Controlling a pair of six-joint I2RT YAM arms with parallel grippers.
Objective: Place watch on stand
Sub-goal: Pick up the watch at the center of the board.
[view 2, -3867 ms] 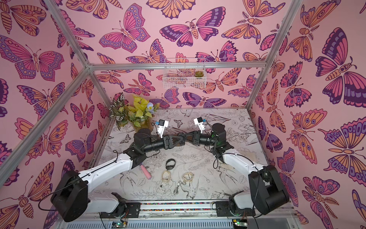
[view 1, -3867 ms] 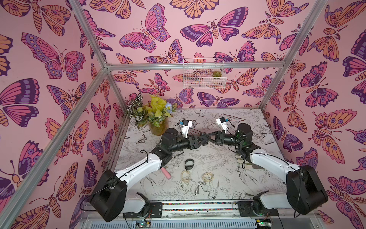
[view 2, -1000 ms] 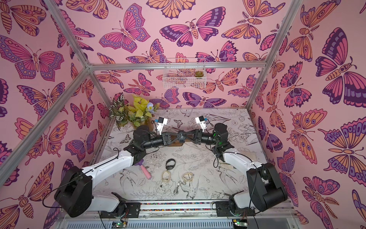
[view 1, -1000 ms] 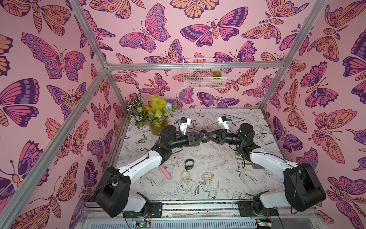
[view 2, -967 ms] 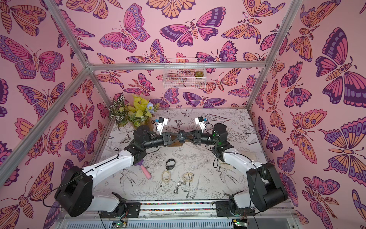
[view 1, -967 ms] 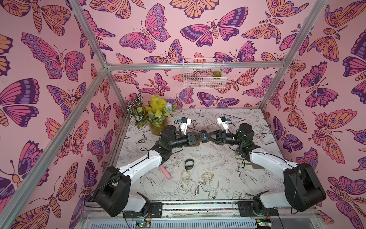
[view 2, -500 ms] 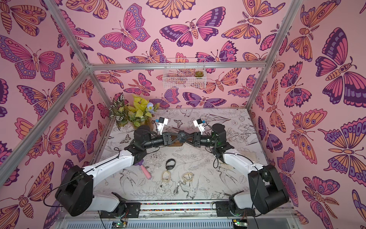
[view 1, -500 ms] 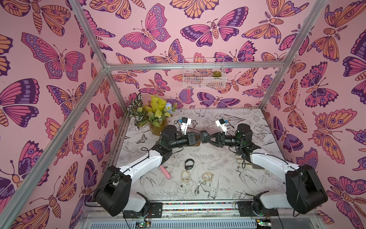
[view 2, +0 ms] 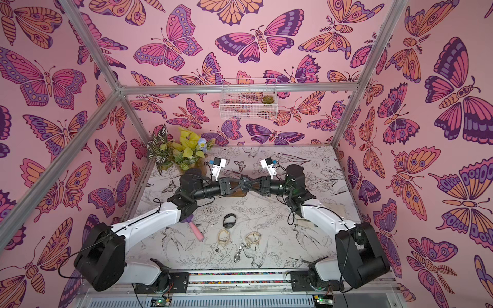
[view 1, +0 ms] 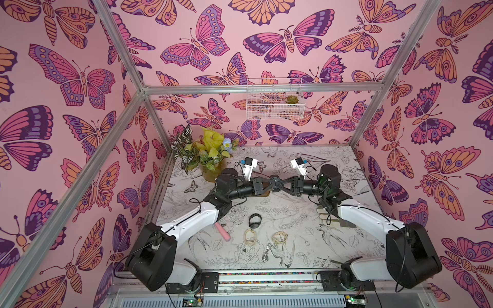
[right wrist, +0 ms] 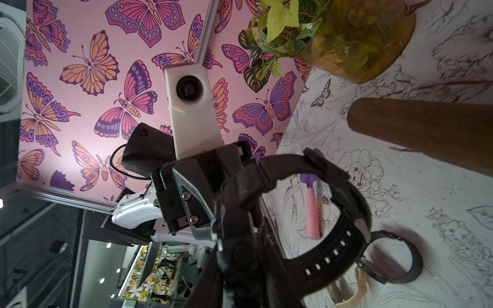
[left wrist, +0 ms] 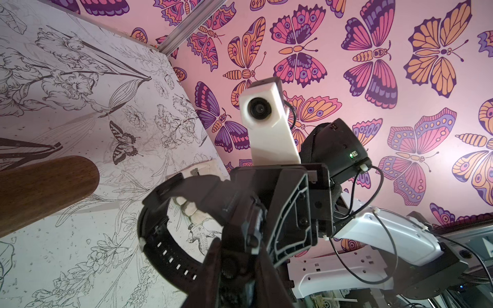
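The left end effector (right wrist: 224,202) and right end effector (left wrist: 249,222) both clamp the black watch (left wrist: 162,253) above the table (view 1: 293,213), equally near the stand (left wrist: 45,192), whose rounded bar end lies just beside the strap loop, not yet through it.

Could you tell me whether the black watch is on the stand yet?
Off: the watch loops around nothing; the stand ends apart from it.

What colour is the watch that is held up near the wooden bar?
Black. The watch shows best in the right wrist view.
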